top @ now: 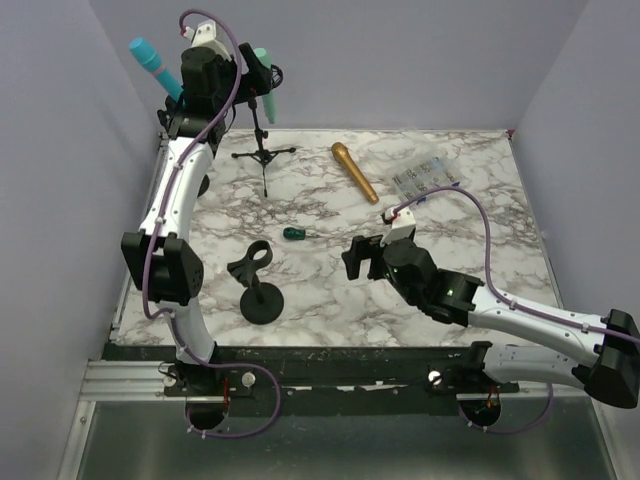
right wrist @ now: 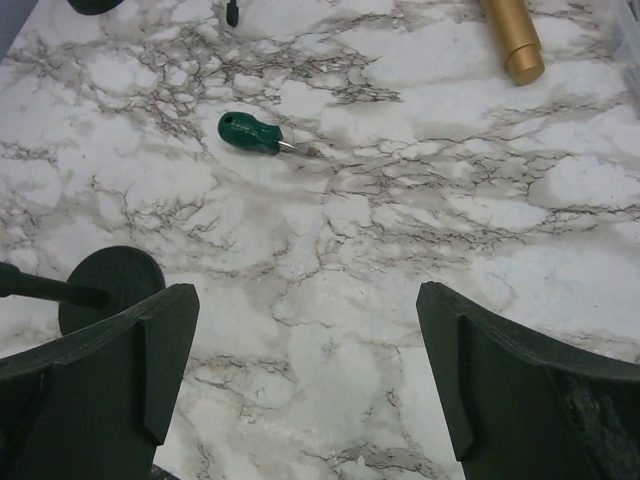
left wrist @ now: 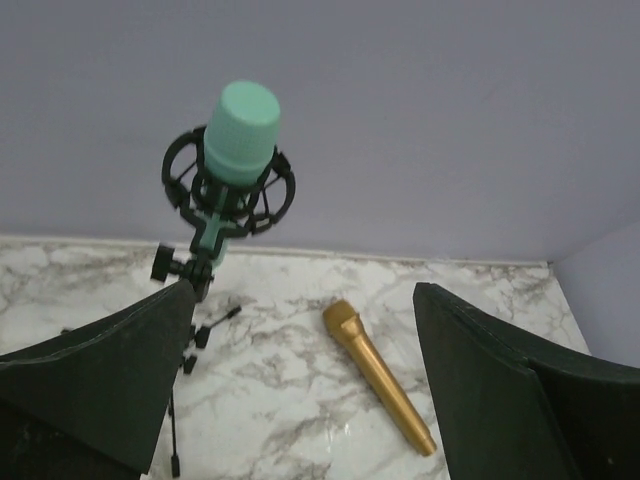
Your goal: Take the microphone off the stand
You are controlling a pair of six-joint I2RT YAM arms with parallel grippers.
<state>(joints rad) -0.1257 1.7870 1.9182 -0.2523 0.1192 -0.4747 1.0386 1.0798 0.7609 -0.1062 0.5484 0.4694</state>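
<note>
A mint-green microphone (left wrist: 240, 135) sits upright in a black shock mount (left wrist: 270, 195) on a tripod stand (top: 264, 155) at the back of the marble table. In the top view the microphone (top: 267, 100) is right next to my raised left gripper (top: 258, 75). In the left wrist view, my left gripper (left wrist: 305, 300) is open and empty, with the microphone ahead of it and above its left finger. My right gripper (top: 355, 258) is open and empty, well above mid-table; the right wrist view (right wrist: 305, 300) shows only bare marble between its fingers.
A gold microphone (top: 355, 172) lies loose at back centre. A small green screwdriver (top: 294, 234) lies mid-table. A round-base stand with an empty clip (top: 258, 290) stands front left. A clear plastic box (top: 425, 178) is back right. A teal microphone (top: 152, 62) stands behind the left arm.
</note>
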